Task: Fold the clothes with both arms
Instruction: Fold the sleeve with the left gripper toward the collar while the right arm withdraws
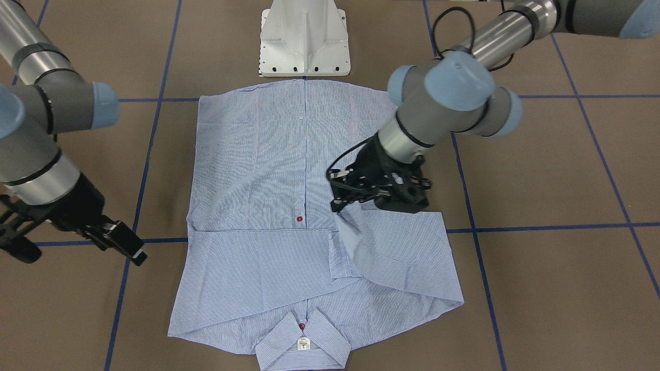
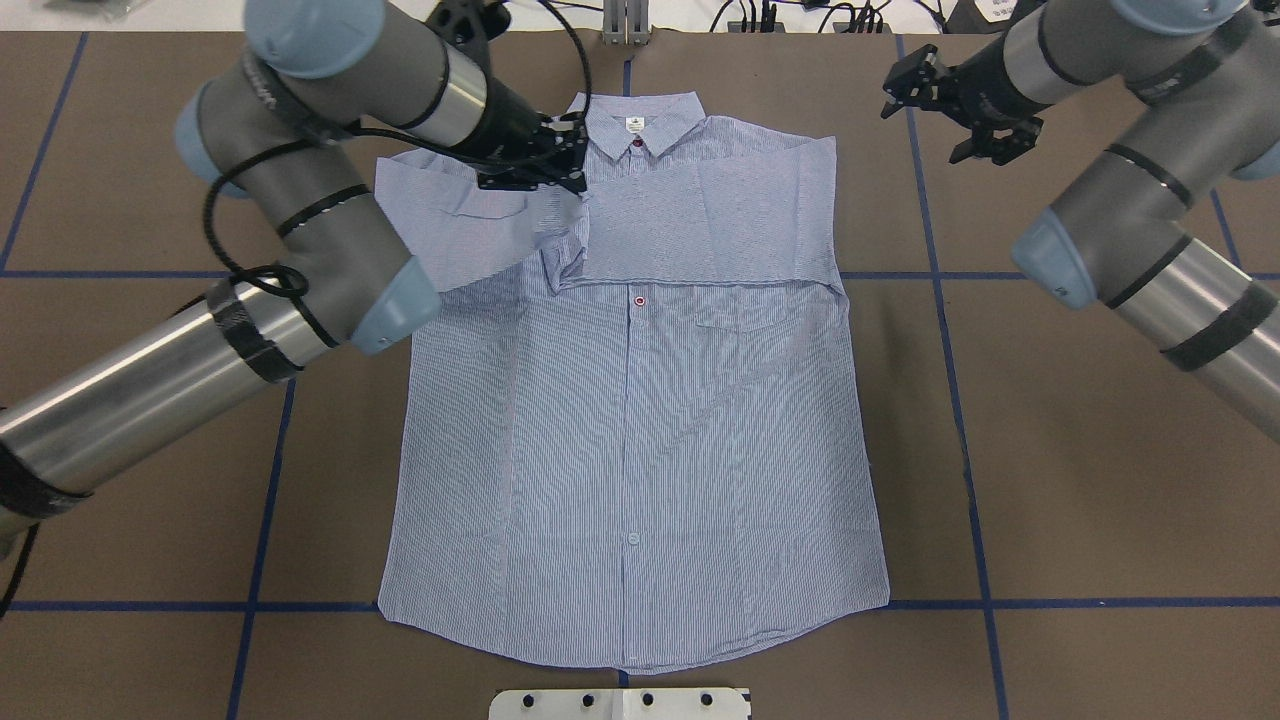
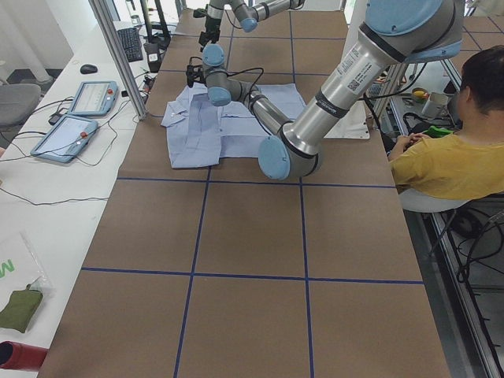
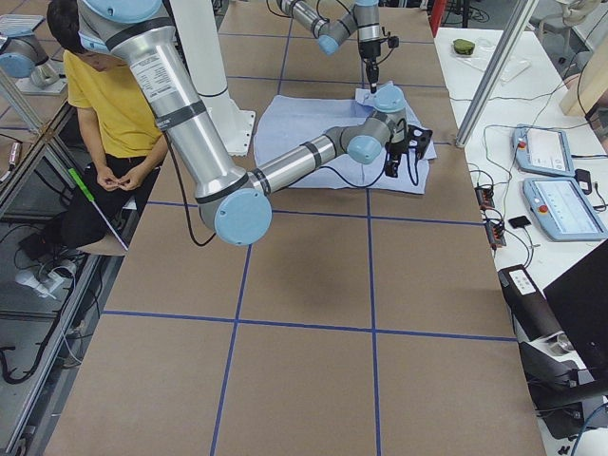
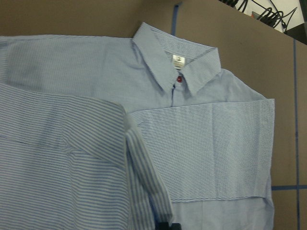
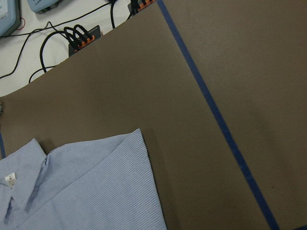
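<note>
- Shirt (image 2: 640, 430) lies front up at mid table (image 2: 1080, 450), buttoned. Collar (image 2: 670, 115) at the far edge from the robot, hem next to the pedestal (image 1: 304, 38).
- Right sleeve (image 2: 720, 215) (robot's right side) is folded in flat across the chest, just above a red button (image 2: 639, 300).
- Left sleeve (image 2: 450, 225) is partly turned inward, its end raised off the shirt body beside the collar.
- Left gripper (image 2: 545, 175) is clenched on the raised end of the left sleeve. The left wrist view shows that cloth close up and lifted.
- Right gripper (image 2: 930, 115) has its fingers spread and grasps nothing. It hangs over bare table just beside the shirt's right shoulder, apart from the cloth.
</note>
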Robot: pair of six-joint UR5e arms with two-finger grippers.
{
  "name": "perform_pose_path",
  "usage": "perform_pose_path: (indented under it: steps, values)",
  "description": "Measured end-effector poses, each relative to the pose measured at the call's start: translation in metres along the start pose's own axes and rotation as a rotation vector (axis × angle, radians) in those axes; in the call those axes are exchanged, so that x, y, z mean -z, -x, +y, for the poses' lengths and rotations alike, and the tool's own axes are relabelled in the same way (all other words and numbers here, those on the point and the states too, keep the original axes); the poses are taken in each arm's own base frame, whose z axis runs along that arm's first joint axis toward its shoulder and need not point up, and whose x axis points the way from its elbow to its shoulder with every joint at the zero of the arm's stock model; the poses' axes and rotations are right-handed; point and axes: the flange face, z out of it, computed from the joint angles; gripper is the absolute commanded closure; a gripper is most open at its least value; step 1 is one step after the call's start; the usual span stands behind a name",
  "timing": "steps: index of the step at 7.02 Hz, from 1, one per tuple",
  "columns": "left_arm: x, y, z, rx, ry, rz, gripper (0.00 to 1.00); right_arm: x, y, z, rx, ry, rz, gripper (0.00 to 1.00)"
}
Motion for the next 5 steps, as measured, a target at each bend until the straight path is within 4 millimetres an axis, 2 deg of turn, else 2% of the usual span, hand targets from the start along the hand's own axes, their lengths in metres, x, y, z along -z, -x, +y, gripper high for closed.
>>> perform_pose_path:
  steps: [1,2,3,4,5]
  values:
    - [-0.021,-0.033,0.017,0.02,-0.02,0.018,1.0,0.004,-0.02,-0.01,0.017,0.01,0.007,0.0]
    - [-0.038,-0.057,0.03,0.043,-0.032,0.027,1.0,0.005,-0.028,-0.013,0.024,0.014,0.012,0.0]
    - [-0.055,-0.075,0.042,0.054,-0.049,0.027,0.31,0.005,-0.033,-0.014,0.026,0.015,0.015,0.0]
    - [-0.072,-0.084,0.055,0.053,-0.062,0.029,0.0,0.004,-0.036,-0.014,0.025,0.016,0.019,0.0]
    - [-0.084,-0.087,0.066,0.049,-0.073,0.032,0.0,0.003,-0.039,-0.014,0.023,0.015,0.022,0.0]
